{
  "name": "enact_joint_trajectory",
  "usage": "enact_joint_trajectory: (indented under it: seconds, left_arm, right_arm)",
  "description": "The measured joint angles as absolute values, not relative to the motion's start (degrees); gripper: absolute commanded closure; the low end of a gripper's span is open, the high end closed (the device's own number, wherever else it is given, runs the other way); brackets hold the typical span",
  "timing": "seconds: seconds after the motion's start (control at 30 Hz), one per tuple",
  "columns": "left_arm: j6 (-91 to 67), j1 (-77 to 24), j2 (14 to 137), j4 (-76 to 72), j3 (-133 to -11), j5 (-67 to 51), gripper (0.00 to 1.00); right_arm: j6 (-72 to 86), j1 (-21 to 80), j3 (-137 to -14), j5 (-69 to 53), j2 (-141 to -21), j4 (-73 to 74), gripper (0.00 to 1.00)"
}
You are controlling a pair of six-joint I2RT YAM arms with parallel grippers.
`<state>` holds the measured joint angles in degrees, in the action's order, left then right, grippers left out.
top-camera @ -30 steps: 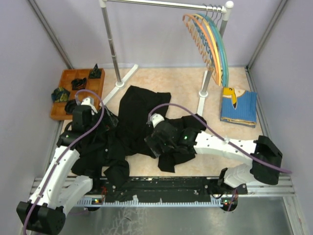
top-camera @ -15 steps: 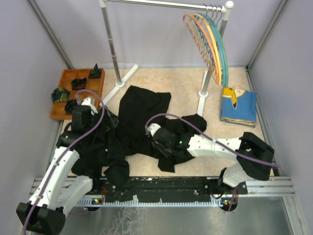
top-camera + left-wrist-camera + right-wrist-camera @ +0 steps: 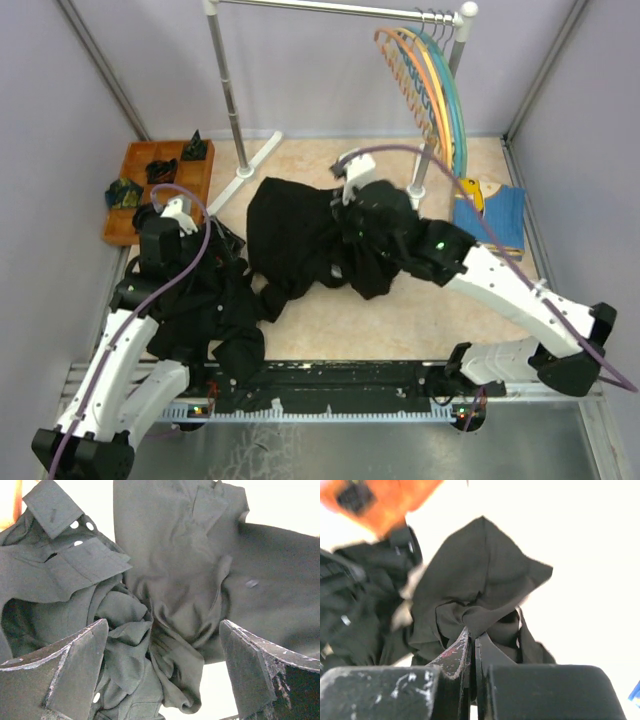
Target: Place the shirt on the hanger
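Now the right gripper (image 3: pixel 472 639) has its jaws pressed together on a bunched fold of the shirt (image 3: pixel 300 235). A second ago those jaws stood spread over the cloth nearer the table's near edge. Since then the arm has swung up and away from the near edge, toward the rack (image 3: pixel 225 90), dragging the fold along. The shirt is partly lifted off the table, with one part gathered under the right wrist. The left gripper (image 3: pixel 162 630) hovers with jaws spread wide over the pile of black clothes (image 3: pixel 205 300) at near left, pinching nothing. The hanger (image 3: pixel 393 75) hangs on the rail at far right, apart from the shirt. Judged so, the shirt is caught but not yet hung.
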<state>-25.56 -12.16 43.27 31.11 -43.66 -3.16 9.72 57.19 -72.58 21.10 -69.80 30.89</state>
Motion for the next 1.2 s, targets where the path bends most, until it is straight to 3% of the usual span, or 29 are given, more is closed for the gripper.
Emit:
enact_joint_trajectory:
  seconds: [0.37,0.47,0.73,0.83,0.97,1.07,1.17,1.2]
  left_arm:
    - [-22.61,-12.16,41.65,25.85,-43.68,-10.74,0.02]
    - [-22.7,-12.19,41.6,25.17,-44.27,-13.74,0.04]
    - [-27.14,-15.25,40.03,22.2,-44.42,-15.99,0.07]
    - [-29.69,-18.59,39.72,19.86,-42.13,-14.85,0.07]
    - [-32.77,-24.21,41.82,18.81,-39.83,-10.22,0.07]
    - [-34.52,-25.96,44.95,17.89,-39.83,-8.03,0.07]
    - [-35.29,-26.52,48.45,17.45,-40.05,-6.55,0.06]
    - [-35.55,-26.63,49.63,17.37,-40.16,-6.17,0.06]
  right_arm:
    - [3.05,56.82,-119.63,26.46,-76.27,36.91,1.0]
    - [3.03,56.82,-124.77,25.69,-77.82,38.59,1.0]
    - [7.66,56.77,-112.51,19.55,-76.23,41.47,1.0]
    - [11.55,54.72,-101.38,15.25,-74.76,38.87,1.0]
    - [20.08,42.52,-78.72,6.11,-69.47,31.44,0.99]
    - [25.3,32.93,-64.14,4.21,-65.89,29.43,0.79]
    - [28.1,28.4,-54.52,5.04,-62.52,29.32,0.41]
    - [28.29,27.31,-51.92,5.63,-60.99,29.45,0.33]
